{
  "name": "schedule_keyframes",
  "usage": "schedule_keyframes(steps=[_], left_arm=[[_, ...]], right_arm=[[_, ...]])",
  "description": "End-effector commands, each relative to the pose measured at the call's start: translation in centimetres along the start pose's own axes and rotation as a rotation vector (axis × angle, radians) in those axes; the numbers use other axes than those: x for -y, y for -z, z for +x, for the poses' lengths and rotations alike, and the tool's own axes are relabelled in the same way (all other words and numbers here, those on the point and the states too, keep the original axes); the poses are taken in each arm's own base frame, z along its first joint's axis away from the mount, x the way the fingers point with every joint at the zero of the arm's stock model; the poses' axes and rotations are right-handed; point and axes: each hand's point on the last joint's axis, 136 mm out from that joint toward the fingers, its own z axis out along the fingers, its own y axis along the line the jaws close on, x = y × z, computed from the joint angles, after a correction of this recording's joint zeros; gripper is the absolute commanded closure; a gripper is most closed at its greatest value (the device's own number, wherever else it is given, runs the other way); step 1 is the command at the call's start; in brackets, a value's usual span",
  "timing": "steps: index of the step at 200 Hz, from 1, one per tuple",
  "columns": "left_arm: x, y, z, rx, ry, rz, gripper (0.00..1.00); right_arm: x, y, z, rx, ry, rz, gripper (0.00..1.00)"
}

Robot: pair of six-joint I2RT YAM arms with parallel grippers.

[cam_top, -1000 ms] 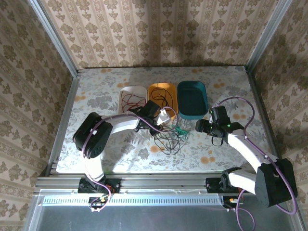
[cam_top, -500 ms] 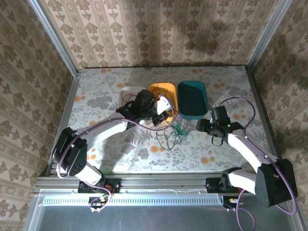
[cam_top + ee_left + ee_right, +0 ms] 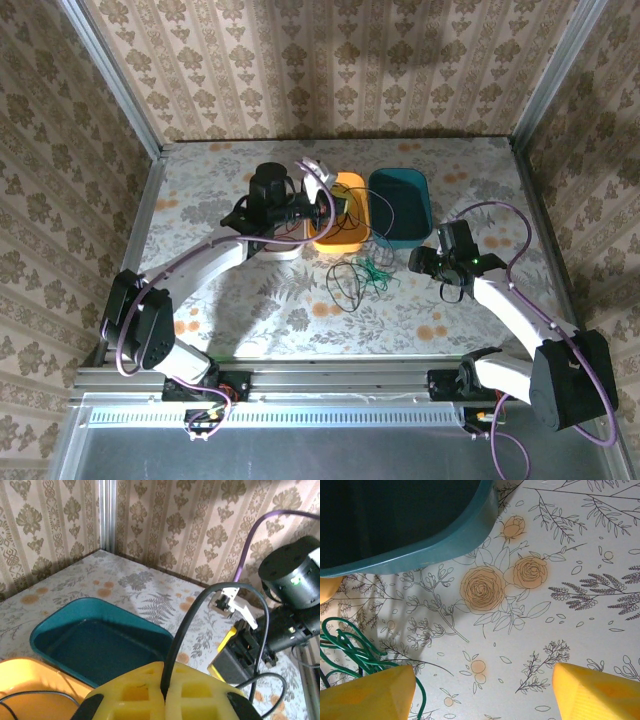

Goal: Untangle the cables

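- Left gripper (image 3: 164,692) is closed, pinching the black cable (image 3: 197,607), and is held up over the orange tray (image 3: 345,232).
- Black cable hangs down to loose loops on the table (image 3: 200,200), near side of the trays.
- Green cable (image 3: 350,647) is bunched between those loops and the right gripper (image 3: 485,690).
- Right gripper's jaws are wide apart, gripping nothing, low over the table just near of the teal tray (image 3: 445,542).

no text, label, brand or number can be read anywhere
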Motion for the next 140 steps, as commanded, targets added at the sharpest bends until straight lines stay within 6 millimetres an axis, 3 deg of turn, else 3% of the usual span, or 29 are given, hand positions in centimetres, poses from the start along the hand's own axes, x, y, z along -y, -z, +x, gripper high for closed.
schedule_keyframes(steps=[1,31,81,111,140], left_arm=[[-1.4,0.6,-2.1,0.075,0.012,-0.051,1.0],[-6.8,0.6,-2.1,0.057,0.032,-0.28,1.0],[-14.2,-0.2,1.4,-0.121,-0.006,-0.553,1.0],[-18.2,-0.9,5.3,-0.268,0.011,-0.683,1.0],[-20.2,-1.9,9.3,-0.408,0.049,-0.698,1.0]], right_arm=[[0.0,0.1,-0.7,0.021,-0.018,0.01,0.26],[-0.4,0.1,-0.9,0.021,-0.017,-0.001,0.26],[-0.5,0.8,-1.0,0.024,-0.007,-0.007,0.26],[-0.4,1.2,-1.0,0.026,0.001,-0.002,0.26],[-0.3,1.4,-1.0,0.031,-0.002,0.001,0.26]])
